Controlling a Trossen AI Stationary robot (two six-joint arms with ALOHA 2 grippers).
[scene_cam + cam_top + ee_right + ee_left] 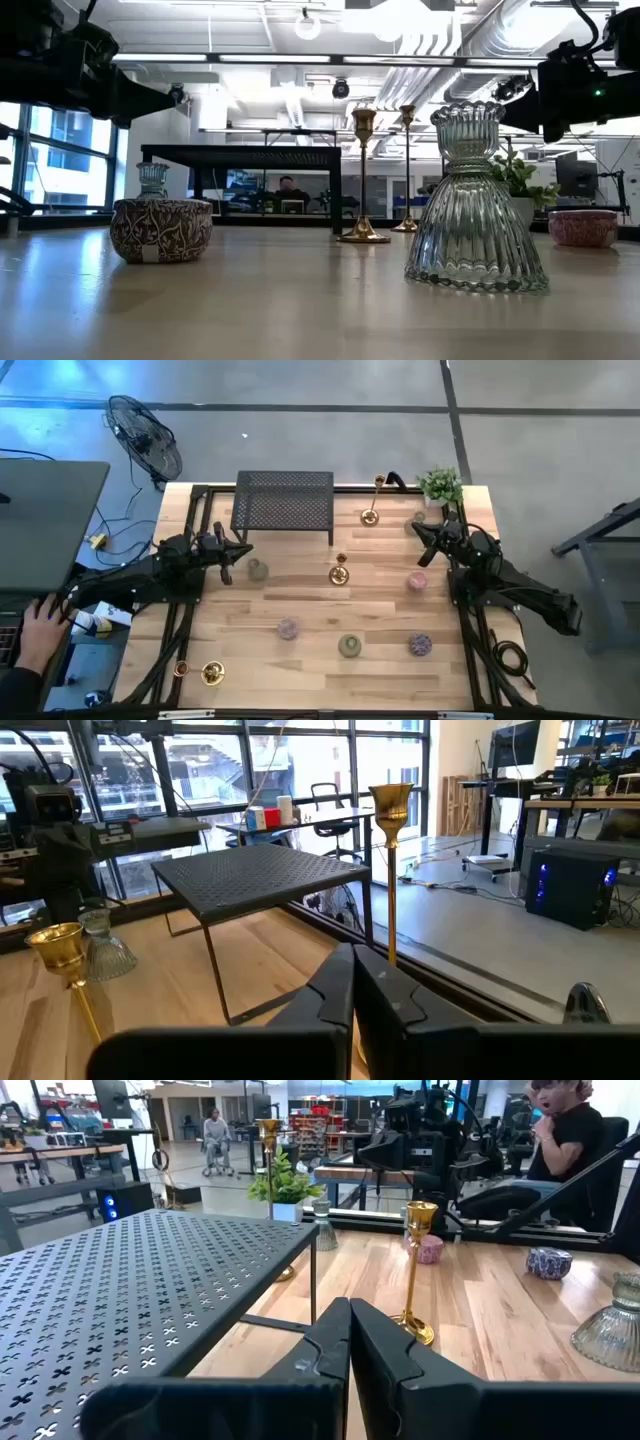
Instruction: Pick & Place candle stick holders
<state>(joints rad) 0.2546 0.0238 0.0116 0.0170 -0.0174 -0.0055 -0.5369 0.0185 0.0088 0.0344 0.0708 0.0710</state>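
Three gold candle stick holders stand on the wooden table: one at the far side (371, 516), one in the middle (339, 574), one near the near left corner (210, 674). Several small squat holders sit around them, among them a pale glass one (258, 569), a pink one (417, 581), a green one (349, 646) and a purple one (420, 646). My left gripper (244, 550) hangs shut at the table's left, beside the rack's near corner. My right gripper (416, 529) hangs shut at the far right, beside the plant. Neither touches anything.
A black mesh rack (284, 503) stands at the far side of the table, left of the middle. A small potted plant (440, 485) sits at the far right corner. A person's hand (40, 622) rests on a laptop left of the table; another person (570, 1130) sits beyond the right side.
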